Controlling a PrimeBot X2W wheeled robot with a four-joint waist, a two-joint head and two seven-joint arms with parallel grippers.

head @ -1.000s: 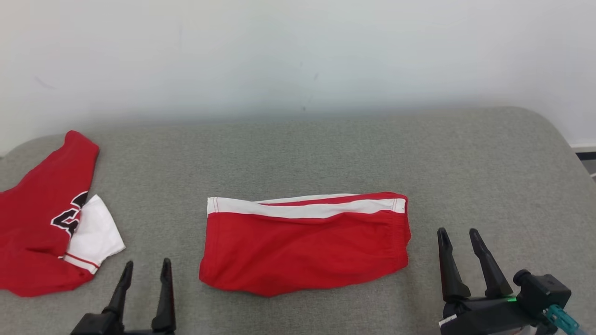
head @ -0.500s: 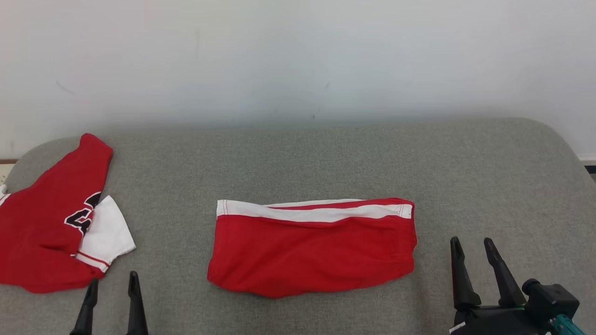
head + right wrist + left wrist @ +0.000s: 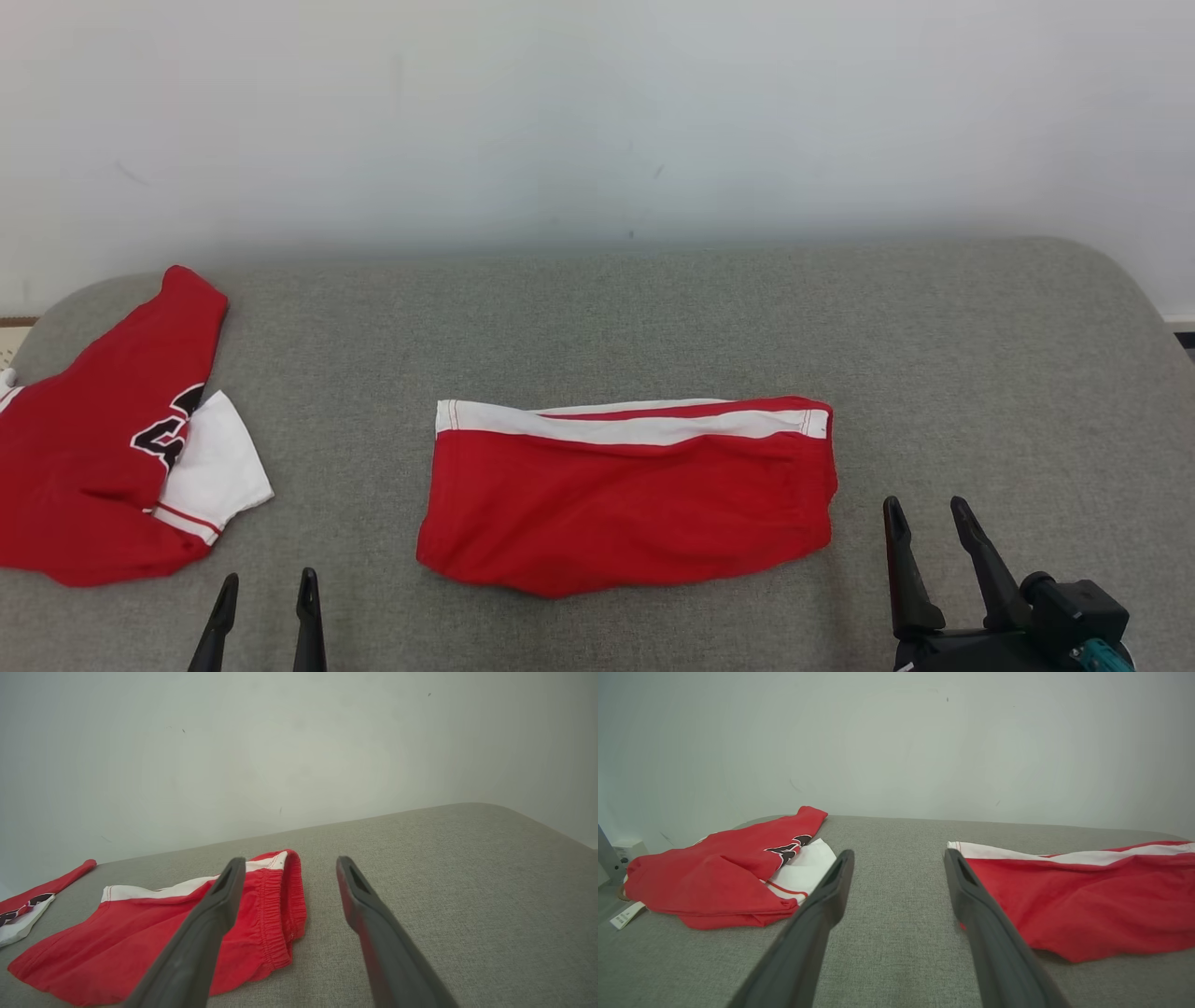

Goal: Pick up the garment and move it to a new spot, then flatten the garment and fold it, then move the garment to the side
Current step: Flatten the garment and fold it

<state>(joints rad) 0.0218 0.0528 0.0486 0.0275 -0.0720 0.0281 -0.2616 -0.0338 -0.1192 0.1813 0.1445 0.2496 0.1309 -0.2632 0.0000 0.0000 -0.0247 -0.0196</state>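
The garment, red shorts [image 3: 625, 504] with a white side stripe, lies folded flat in the middle of the grey padded surface [image 3: 597, 317]. My left gripper [image 3: 268, 579] is open and empty near the front edge, left of the shorts. In the left wrist view the left gripper [image 3: 899, 854] hovers over bare fabric, with the shorts [image 3: 1087, 896] to its right. My right gripper [image 3: 926, 504] is open and empty, just right of the shorts' elastic waistband. From the right wrist, the shorts [image 3: 117, 933] lie left of the right gripper [image 3: 290, 860].
A red jersey [image 3: 84, 476] with a white sleeve and black lettering lies crumpled at the surface's left end, also seen as the jersey [image 3: 719, 877] from the left wrist. A pale wall [image 3: 597, 112] stands behind. Bare grey surface stretches behind and right of the shorts.
The head camera shifted slightly at first. Both grippers have drawn back toward the near edge, the left one also wandering left, then right. Both garments lie where they were.
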